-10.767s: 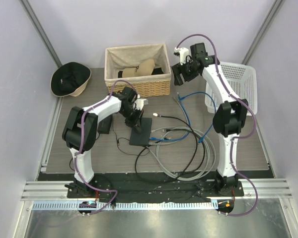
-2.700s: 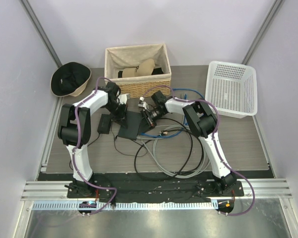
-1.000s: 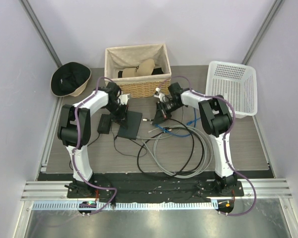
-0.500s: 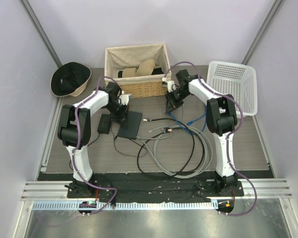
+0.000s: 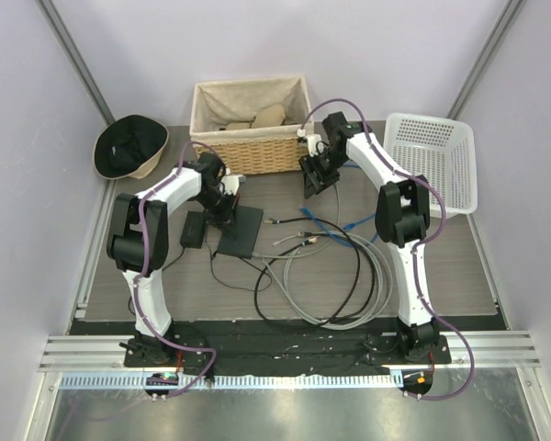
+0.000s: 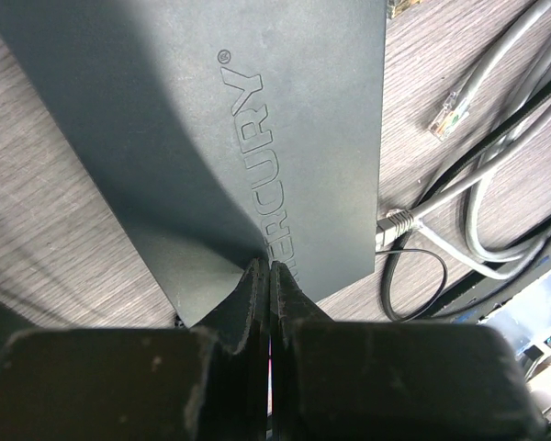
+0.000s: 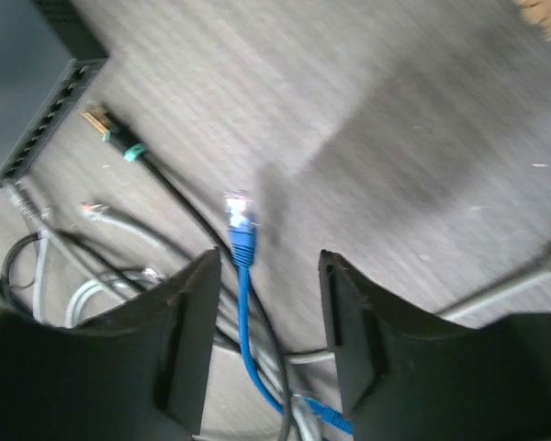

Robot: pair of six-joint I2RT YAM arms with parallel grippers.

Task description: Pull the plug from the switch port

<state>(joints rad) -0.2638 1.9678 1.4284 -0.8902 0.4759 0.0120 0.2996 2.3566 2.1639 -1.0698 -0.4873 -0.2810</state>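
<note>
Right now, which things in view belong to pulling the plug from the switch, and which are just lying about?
Job: switch, blue cable, left gripper, right gripper.
Lying about: hat, wicker basket, white basket, power brick, grey cables.

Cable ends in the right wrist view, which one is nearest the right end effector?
The blue cable's plug, lying unplugged just ahead of the right end effector; the gold-tipped black cable and grey cable lie farther left.
</note>
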